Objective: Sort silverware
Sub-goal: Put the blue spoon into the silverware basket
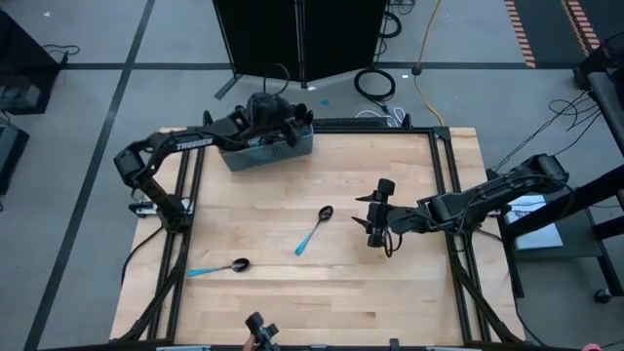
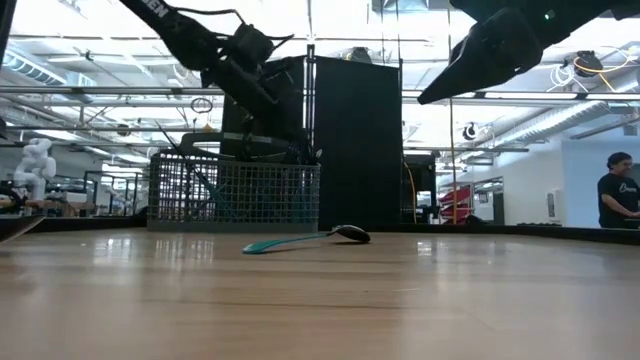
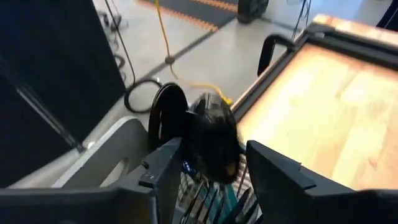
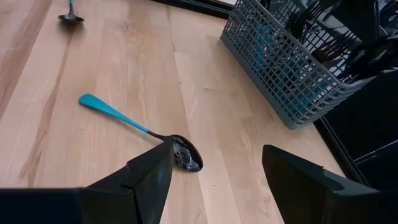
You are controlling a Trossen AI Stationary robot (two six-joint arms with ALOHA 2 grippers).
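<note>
light wood desk (image 1: pixel 390 292) with a black frame round its edge, grey floor with dark lines beyond, cables and a yellow cord (image 1: pixel 426 58) on the floor behind. tall black panel (image 2: pixel 355 140) stands past the far edge. low view shows a big bright hall with ceiling lights, a white robot figure (image 2: pixel 35 165) far off at one side, a person (image 2: pixel 618 195) in a dark top at the other.

grey mesh basket (image 1: pixel 268 151) sits at the far left part of the desk, silverware (image 4: pixel 323 28) standing in it, dark heads up. left pincer (image 1: pixel 292 122) is over the basket, fingers (image 3: pixel 280 180) apart, a dark spoon head (image 3: pixel 214 146) between them; can't tell if it touches them.

two spoons lie flat on bare wood, well apart: middle spoon (image 1: pixel 313 230) mid-desk, blue handle toward the near edge; near-left spoon (image 1: pixel 219 267) by the left rail.

right pincer (image 1: pixel 375 213) hovers right of the middle spoon, released, grasping nothing.
</note>
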